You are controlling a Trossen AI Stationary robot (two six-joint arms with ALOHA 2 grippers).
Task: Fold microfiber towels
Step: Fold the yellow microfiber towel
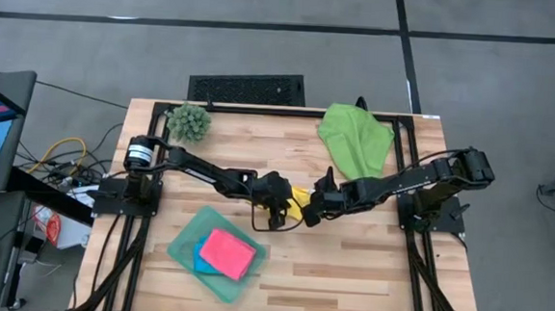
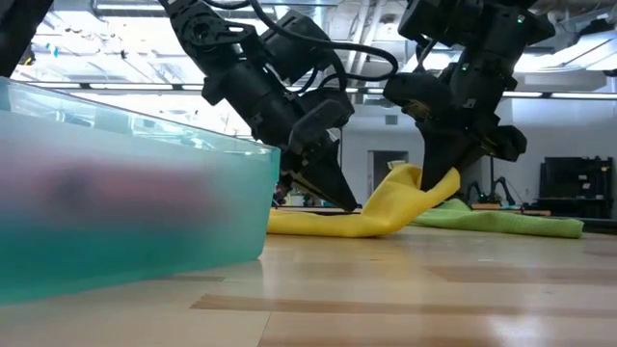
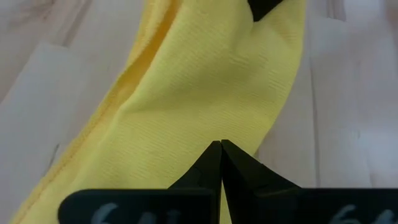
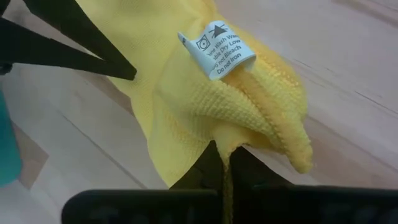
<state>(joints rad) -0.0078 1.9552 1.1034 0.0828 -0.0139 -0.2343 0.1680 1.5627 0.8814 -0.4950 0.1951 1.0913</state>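
Your right gripper (image 4: 222, 155) pinches the yellow towel (image 4: 205, 106); your closed left gripper (image 3: 221, 147) presses it. Only the right wrist view shows its care label (image 4: 217, 50).

left hand (image 1: 276, 213) closed, low at table centre | right hand (image 1: 311, 211) closed, facing it

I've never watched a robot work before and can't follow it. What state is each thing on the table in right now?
Yellow towel: bunched mid-table, one end lifted.
Left tool: shut, tips down on the yellow towel.
Right tool: shut on the yellow towel's lifted end.
Green towel: crumpled, unfolded, at the far edge.
Pink towel: folded, in the tray on the blue one.
Blue towel: mostly hidden beneath.
Tray: holding both.
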